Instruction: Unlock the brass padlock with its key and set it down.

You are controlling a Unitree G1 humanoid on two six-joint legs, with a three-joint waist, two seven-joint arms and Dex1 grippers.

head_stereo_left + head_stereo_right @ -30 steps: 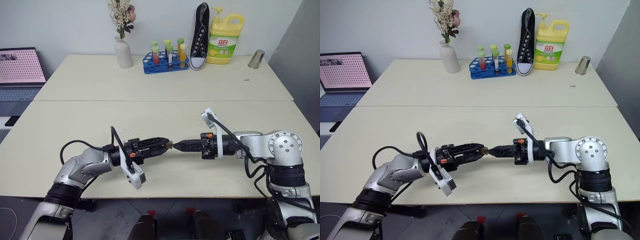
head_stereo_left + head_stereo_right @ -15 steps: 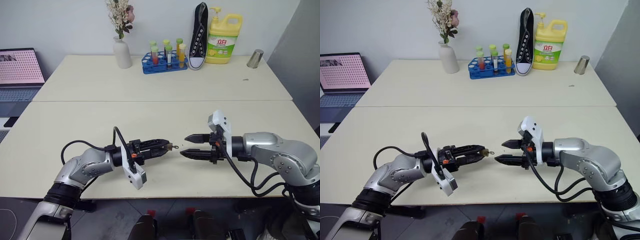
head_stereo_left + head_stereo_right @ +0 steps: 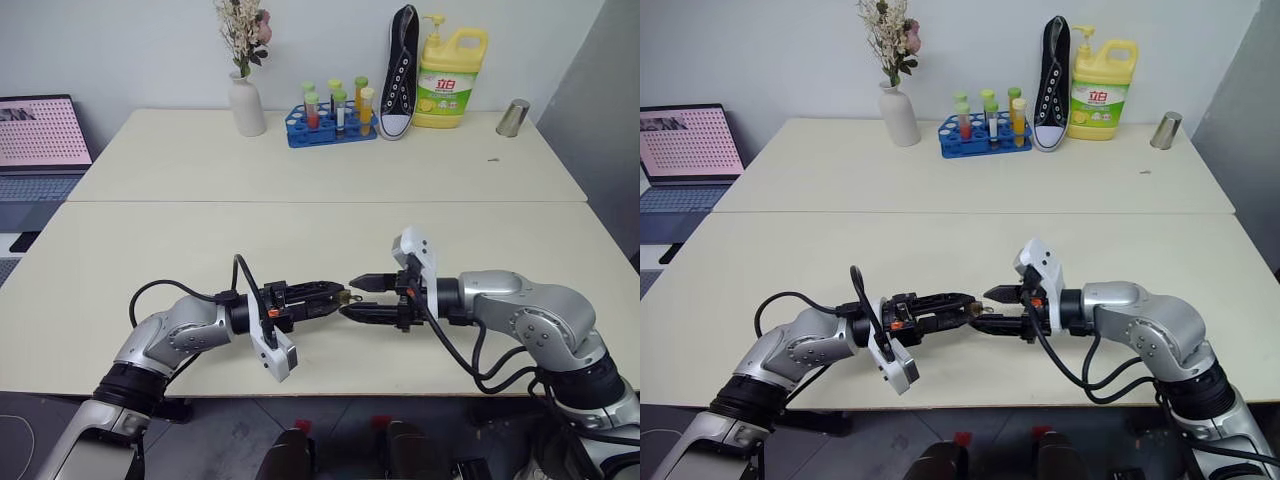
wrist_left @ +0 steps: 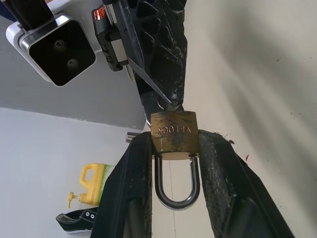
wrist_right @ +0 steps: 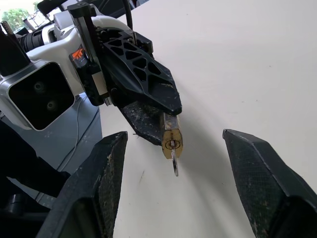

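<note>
Left eye view: left gripper reaching level toward the right, jaws clamped on the brass padlock, held above the near table. Right gripper pointing back at it, jaws wide apart, tips either side of the padlock. A second ago those jaws pinched shut at the lock; half a second ago parted and drawn back; now close again.

Left wrist view: padlock wedged between both fingers, shackle popped open, pointing toward the wrist.

Right wrist view: key sticking out of the padlock, untouched by the spread fingers.

Far table: vase, tube rack, shoe, detergent bottle, metal cup; laptop at left.
</note>
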